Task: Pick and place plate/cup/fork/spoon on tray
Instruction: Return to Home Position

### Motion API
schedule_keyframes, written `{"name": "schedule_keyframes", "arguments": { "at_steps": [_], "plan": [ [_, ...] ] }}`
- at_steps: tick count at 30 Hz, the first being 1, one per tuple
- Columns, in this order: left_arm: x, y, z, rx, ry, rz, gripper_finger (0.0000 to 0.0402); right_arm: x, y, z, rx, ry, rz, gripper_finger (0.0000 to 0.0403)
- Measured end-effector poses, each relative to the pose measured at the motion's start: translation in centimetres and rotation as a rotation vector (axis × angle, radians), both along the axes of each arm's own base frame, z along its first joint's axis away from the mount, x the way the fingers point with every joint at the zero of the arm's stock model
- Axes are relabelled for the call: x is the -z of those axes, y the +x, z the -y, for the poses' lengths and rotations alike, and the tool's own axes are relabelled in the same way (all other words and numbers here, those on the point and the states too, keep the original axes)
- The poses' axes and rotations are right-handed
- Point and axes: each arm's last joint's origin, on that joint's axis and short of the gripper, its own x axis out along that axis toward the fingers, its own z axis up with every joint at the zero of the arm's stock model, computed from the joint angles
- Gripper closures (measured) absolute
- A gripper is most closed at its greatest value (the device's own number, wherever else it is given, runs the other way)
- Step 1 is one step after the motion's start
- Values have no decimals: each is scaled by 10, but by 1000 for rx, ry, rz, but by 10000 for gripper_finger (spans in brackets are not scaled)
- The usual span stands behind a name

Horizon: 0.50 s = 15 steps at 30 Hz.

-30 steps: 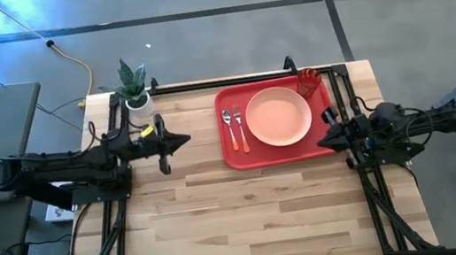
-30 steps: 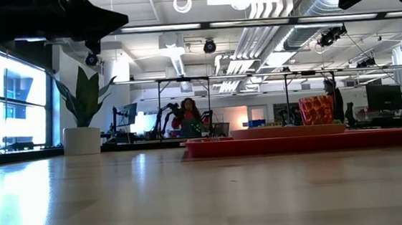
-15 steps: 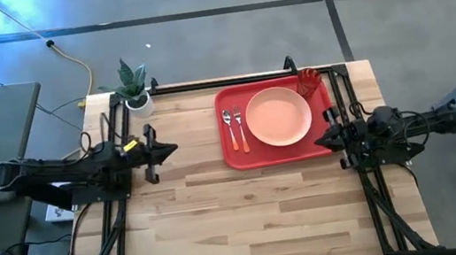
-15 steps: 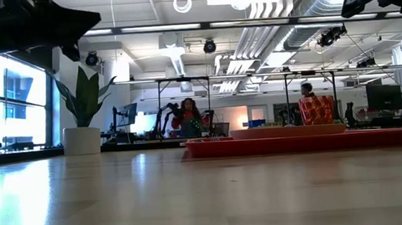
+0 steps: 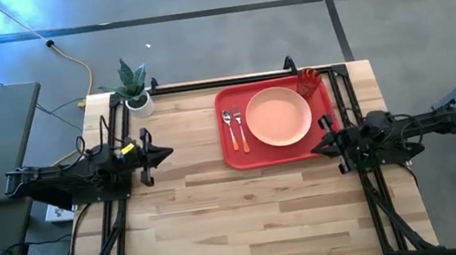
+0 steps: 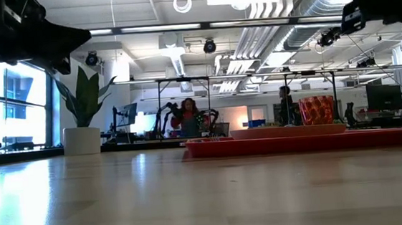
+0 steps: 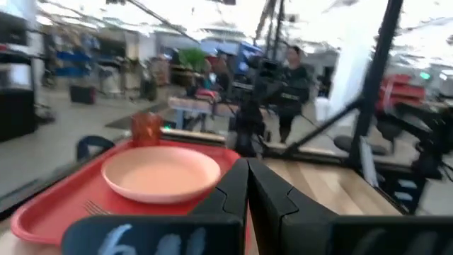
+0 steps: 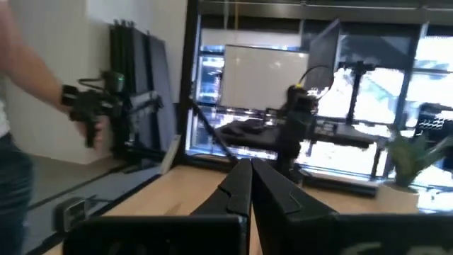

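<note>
On tray [image 5: 233,149]: fork [image 5: 240,128], spoon [image 5: 230,127] visible from above.

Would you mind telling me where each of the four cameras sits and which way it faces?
High view: overhead, straight down; table, tray, both arms.
Low view: table height, across to the tray and room; arms dark at the top.
Left wrist view: on the left arm, facing the plate and cup; left gripper shut.
Right wrist view: on the right arm, facing the left arm and the potted plant; right gripper shut.
Shared: high and left wrist views both show the plate.
</note>
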Motion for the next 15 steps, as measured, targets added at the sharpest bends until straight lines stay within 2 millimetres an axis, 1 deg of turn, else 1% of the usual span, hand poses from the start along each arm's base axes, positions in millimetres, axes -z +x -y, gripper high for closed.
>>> {"name": "schedule_keyframes", "arguments": {
  "at_steps": [3,8,10,12,15],
  "plan": [
    [7,0,1,48,-7,-69,401,7,2,0,7,10,-60,403],
    [17,0,6,150,-51,-180,401,7,1,0,6,14,-54,403],
    [14,0,7,155,-46,-142,401,8,2,0,11,30,-65,403],
    [8,-2,7,165,-26,-91,401,7,2,2,55,41,-61,403],
    [12,-7,10,264,-18,-122,401,8,2,3,102,51,-69,403]
  ]
}}
